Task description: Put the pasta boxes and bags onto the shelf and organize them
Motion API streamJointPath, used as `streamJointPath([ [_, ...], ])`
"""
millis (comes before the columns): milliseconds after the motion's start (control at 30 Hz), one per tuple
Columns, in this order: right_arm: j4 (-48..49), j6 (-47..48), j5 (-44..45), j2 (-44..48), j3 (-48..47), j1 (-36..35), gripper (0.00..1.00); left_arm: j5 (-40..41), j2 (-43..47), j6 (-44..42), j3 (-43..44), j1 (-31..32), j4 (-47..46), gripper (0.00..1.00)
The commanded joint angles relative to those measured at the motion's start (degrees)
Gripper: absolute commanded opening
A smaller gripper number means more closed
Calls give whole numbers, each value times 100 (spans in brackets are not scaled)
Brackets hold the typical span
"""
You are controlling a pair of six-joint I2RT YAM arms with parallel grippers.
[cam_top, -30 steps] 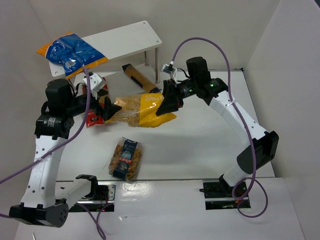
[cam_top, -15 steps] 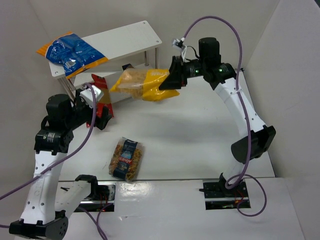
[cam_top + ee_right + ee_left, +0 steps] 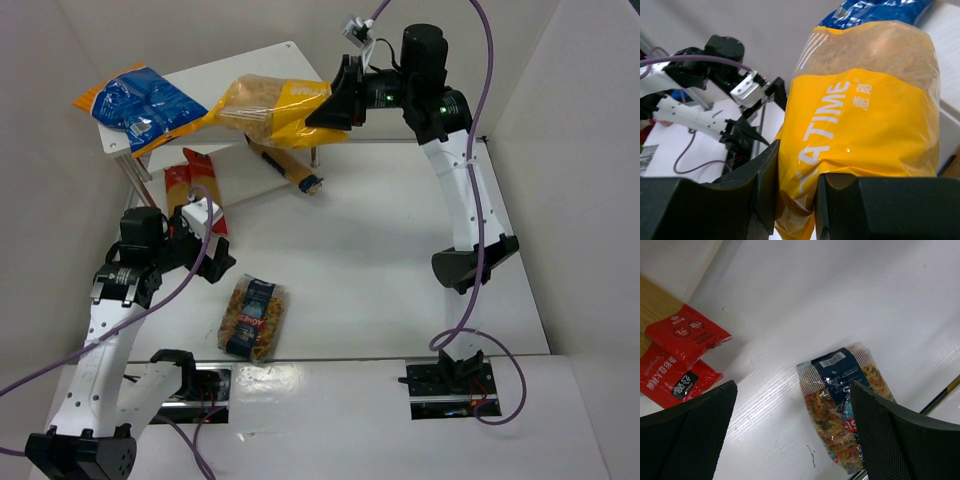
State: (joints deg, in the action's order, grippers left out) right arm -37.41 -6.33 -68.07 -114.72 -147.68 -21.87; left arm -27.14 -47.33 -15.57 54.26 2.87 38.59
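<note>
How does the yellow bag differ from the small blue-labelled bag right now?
The yellow bag is gripped in the right claw, over the shelf; the small bag lies loose on the table. The yellow bag is larger. The yellow bag is mostly opaque yellow with pale pasta; the small bag is clear, showing mixed-coloured pasta. Both are soft pasta bags.

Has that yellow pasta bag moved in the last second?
Yes. Held by the right gripper, the yellow bag has travelled from in front of the white shelf to over its top board.
</note>
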Motion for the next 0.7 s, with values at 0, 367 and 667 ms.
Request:
streamJointPath([
  [0,244,350,355,-68,-910,16,0,-38,189,-122,-99,11,-351,99],
  [367,-241,1310,2535,-1166,-3029,-336,0,-46,453,-121,-214,-550,-352,99],
  [667,550,1134,2536,-1650,-3171,-336,0,-178,514,-121,-214,-736,-352,99],
])
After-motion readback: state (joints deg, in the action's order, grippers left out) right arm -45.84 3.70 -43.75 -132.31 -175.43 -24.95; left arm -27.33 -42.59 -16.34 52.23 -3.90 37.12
